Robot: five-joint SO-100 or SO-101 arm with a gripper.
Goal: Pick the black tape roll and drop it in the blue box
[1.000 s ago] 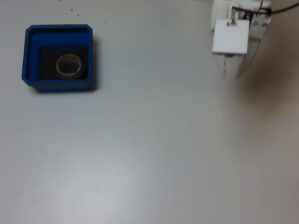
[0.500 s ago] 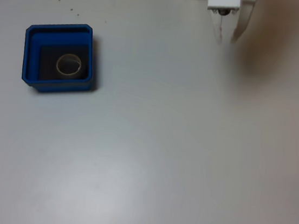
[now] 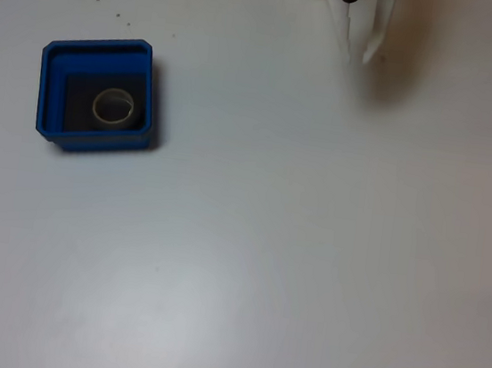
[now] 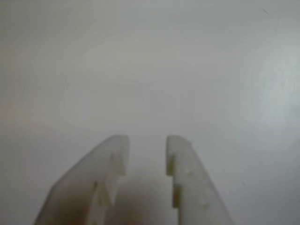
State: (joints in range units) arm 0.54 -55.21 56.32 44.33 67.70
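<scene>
The blue box (image 3: 46, 88) sits at the left of the white table in the fixed view. Inside it, flat on the dark floor, lies the black tape roll (image 3: 113, 107), its pale inner core showing as a ring. My white gripper (image 3: 356, 52) is at the top edge of the fixed view, far to the right of the box. Its two fingers stand apart with nothing between them. In the wrist view the gripper (image 4: 146, 143) hangs open over bare table.
A few small dark specks (image 3: 106, 7) dot the table above the box. The gripper casts a brownish shadow (image 3: 394, 76) on the table beside it. The white tabletop (image 3: 292, 244) spreads wide to the right of and below the box.
My gripper has drawn back toward the top edge of the fixed view over the last second. The roll and the box have stayed put.
</scene>
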